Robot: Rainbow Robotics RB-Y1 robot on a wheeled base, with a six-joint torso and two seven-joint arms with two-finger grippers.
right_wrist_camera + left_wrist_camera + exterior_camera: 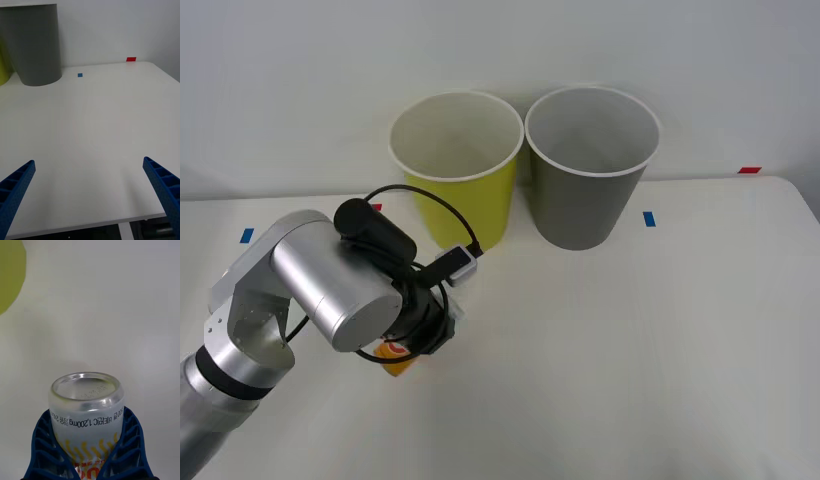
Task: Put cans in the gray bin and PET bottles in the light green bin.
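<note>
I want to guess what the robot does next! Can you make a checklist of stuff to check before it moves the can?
1. Left gripper shut on the can: ok, blue fingers hug both sides.
2. It is a can, not a bottle: ok, metal end shows.
3. Gray bin upright and open: ok.
4. Green bin is beside it, so aim right: ok.
5. Right gripper open and away from the bins: ok.
6. Can lifted off the table: cannot tell.
</note>
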